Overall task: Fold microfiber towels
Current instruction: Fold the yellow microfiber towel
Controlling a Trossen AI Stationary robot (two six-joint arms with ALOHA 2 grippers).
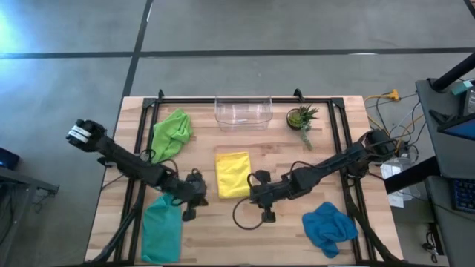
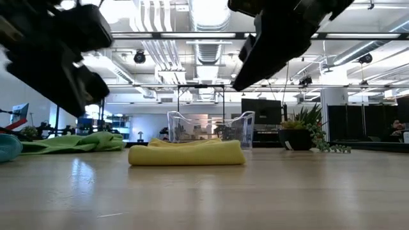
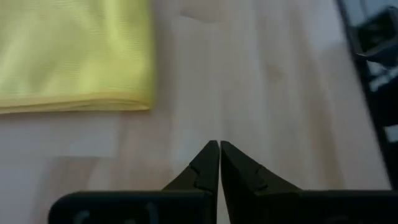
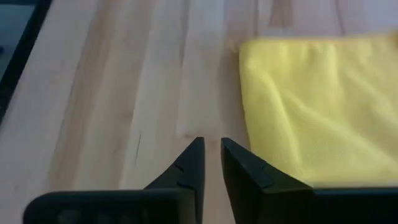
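Note:
A folded yellow towel [image 1: 234, 174] lies flat at the table's middle; it also shows in the low view [image 2: 186, 153]. A crumpled lime green towel [image 1: 172, 132] lies at the far left, a teal towel [image 1: 162, 226] at the near left, and a crumpled blue towel [image 1: 329, 226] at the near right. My left gripper [image 3: 219, 145] is shut and empty, held above the wood just left of the yellow towel [image 3: 74, 56]. My right gripper [image 4: 211, 143] is open by a narrow gap and empty, just right of the yellow towel [image 4: 317, 106].
A clear plastic container [image 1: 243, 111] and a small potted plant [image 1: 302, 119] stand at the table's far edge. A black frame [image 1: 148, 133] runs along the table's sides. A dark cable loop [image 1: 249, 215] hangs below my right arm. Bare wood lies near the front middle.

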